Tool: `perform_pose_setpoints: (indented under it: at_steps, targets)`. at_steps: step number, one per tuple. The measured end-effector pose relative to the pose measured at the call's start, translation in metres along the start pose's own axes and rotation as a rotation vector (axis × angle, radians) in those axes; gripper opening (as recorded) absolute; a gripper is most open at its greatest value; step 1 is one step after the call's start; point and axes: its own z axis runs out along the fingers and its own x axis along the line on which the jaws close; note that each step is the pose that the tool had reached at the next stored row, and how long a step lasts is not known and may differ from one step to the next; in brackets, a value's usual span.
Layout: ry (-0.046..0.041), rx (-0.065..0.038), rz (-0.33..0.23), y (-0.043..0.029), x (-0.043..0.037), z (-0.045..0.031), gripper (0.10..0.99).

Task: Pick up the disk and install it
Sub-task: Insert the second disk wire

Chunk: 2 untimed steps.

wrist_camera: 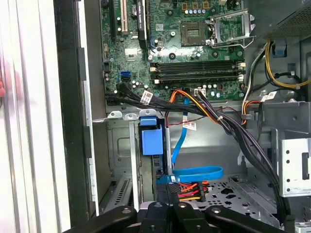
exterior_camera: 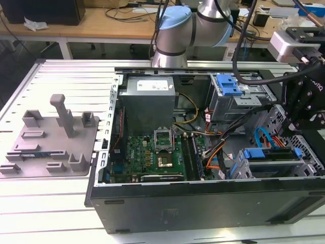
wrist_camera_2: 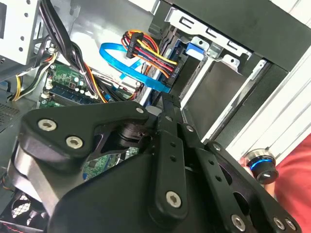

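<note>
Hovering gripper (exterior_camera: 304, 109) above disk (exterior_camera: 271, 154) seated in bay; fingers shut; worth pressing squarely, clear of cables (wrist_camera: 194, 189).

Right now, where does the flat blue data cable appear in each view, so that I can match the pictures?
Exterior view: the flat blue cable loops inside the computer case, toward the exterior view's right.
Second wrist view: it curls beside the red-yellow wire bundle.
First wrist view: it loops next to that bundle.
Shared landmark: the green motherboard.
</note>
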Motion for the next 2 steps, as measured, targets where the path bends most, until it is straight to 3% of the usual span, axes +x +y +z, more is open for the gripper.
perform_pose_setpoints:
  at_steps: [2]
  targets:
    - [0.0, 0.0, 0.0, 0.0, 0.0, 0.0, 0.106]
